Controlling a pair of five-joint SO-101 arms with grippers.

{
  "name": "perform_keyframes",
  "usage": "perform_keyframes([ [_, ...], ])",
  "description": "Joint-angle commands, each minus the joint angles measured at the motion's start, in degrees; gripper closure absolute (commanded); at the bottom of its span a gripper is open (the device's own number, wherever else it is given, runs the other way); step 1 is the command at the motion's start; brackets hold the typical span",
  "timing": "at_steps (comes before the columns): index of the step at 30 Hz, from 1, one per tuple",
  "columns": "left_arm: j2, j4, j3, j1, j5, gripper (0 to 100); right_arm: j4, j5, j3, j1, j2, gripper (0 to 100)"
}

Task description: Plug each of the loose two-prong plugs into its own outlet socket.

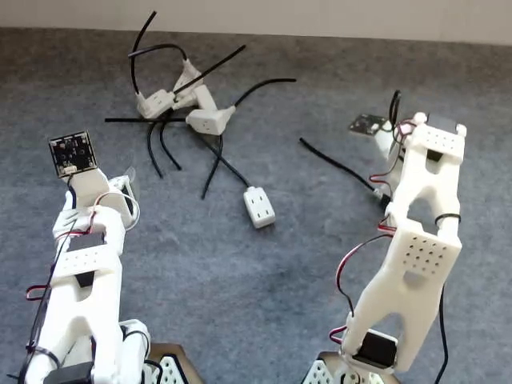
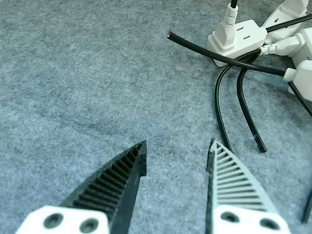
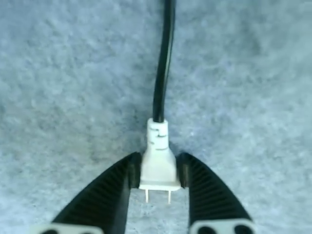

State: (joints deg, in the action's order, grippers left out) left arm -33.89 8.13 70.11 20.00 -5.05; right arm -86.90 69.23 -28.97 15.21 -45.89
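Observation:
My right gripper (image 3: 158,160) is shut on a white two-prong plug (image 3: 158,163), its prongs pointing back toward the wrist and its black cable (image 3: 165,58) running away over the carpet. From above, this gripper (image 1: 382,192) sits at the right, with the cable (image 1: 336,164) trailing to the upper left. A lone white outlet socket (image 1: 259,207) lies mid-table, slots up. My left gripper (image 2: 176,153) stands open above bare carpet at the left (image 1: 126,190), holding nothing. A cluster of white sockets (image 1: 192,108) with plugs lies at the back; one socket (image 2: 239,35) has a plug in it.
Black cables (image 1: 160,148) fan out from the cluster toward the left arm and the middle. A cable (image 1: 228,168) links the lone socket to the cluster. Grey carpet (image 1: 240,304) covers the table. A small circuit board (image 1: 366,124) is mounted on the right arm.

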Motion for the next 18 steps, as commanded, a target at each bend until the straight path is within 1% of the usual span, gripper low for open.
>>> perform_keyframes([
  [1, -0.5, -1.4, -0.1, -1.5, -0.2, 79, 1.3, -1.2, 7.0, 0.3, -0.8, 92.5],
  [6, -0.5, -1.4, -0.1, -1.5, -0.2, 79, 9.0, -1.5, 14.7, 0.3, -0.4, 92.9],
  [12, -0.6, -1.4, -0.1, -1.5, -0.2, 79, 9.1, -1.5, 14.5, 0.3, 0.3, 93.0],
  [16, -0.6, -1.4, -0.1, -1.5, -0.2, 79, 9.1, -1.6, 14.3, 0.0, 5.8, 93.0],
  [18, -0.6, -1.4, -0.1, -1.5, -0.2, 79, 9.1, -3.6, 14.3, -0.1, 9.2, 93.0],
])
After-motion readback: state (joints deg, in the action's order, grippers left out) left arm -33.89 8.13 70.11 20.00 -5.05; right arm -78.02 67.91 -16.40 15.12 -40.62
